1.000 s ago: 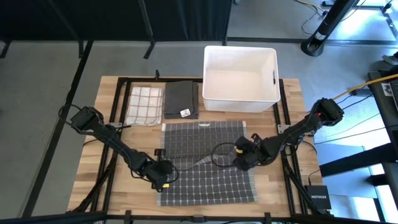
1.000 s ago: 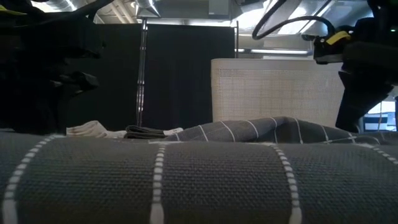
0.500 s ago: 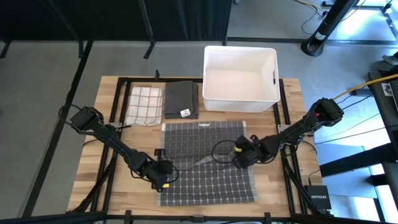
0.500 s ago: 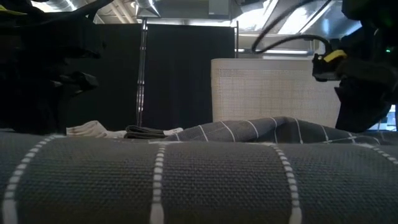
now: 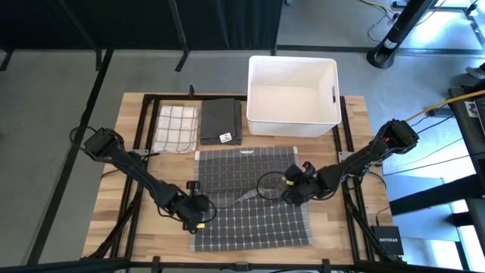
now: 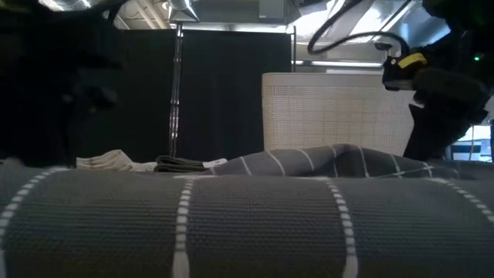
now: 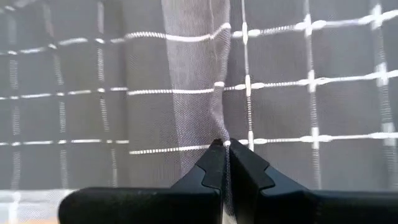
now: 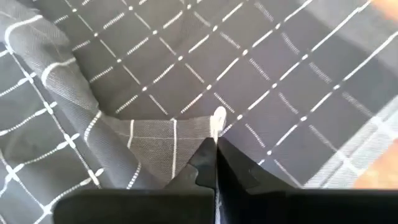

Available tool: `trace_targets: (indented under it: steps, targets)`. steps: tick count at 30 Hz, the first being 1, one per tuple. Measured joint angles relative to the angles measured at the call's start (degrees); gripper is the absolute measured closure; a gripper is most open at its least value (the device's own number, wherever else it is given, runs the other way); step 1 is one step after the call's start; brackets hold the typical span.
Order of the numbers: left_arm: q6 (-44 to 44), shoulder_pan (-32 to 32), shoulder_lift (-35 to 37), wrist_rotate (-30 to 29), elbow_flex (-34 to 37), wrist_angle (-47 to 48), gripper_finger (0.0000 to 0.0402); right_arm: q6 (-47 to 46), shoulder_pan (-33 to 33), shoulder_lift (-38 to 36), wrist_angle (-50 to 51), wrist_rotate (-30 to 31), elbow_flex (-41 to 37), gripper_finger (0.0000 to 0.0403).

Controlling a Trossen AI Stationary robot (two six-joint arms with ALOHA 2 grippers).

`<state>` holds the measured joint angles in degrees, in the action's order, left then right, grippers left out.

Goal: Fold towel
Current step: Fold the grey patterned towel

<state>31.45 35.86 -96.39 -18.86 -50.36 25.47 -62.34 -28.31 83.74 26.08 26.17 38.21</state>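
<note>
left claw: pinched tight on a ridge of the grey checked towel
right claw: clamped on a lifted towel corner
towel: spread mid-desk, middle bunched up
white bin: just behind the towel

We take this for a robotics lab: a wooden bench on a black metal frame, grey floor, black curtains behind, loose cables, a network box at the bench's right edge, and ceiling strip lights.
</note>
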Motion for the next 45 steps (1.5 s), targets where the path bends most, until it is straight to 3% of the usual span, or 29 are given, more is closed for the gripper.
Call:
trace_targets:
  steps: [5,11,16,20,24,31,45]
  targets:
    - [1.4,0.0,5.3,-1.0,-1.8,5.5,0.0396,-2.3,-3.3,0.0,11.6,6.4,5.1,0.0398]
    - [1.2,-1.3,13.1,-8.6,-2.2,11.3,0.0396,-11.3,-6.7,0.0,26.3,16.9,10.1,0.04]
    - [1.5,-4.1,19.4,-15.7,-2.2,18.0,0.0396,-19.6,-6.6,0.0,35.0,17.9,10.7,0.04]
    - [1.1,-7.5,21.8,-17.2,-1.1,20.7,0.0396,-22.9,-6.6,0.0,38.1,20.0,10.6,0.04]
    - [-3.8,-11.2,21.9,-17.2,1.2,20.4,0.0396,-25.5,-6.5,0.0,38.5,23.2,9.2,0.0401]
    - [-9.6,-16.5,21.9,-18.6,5.4,13.6,0.0396,-28.9,-6.5,0.0,36.1,23.0,5.1,0.0401]
    - [-12.7,-23.4,21.9,-18.8,12.7,4.2,0.0396,-28.4,-4.2,0.0,26.3,25.8,-2.1,0.0399]
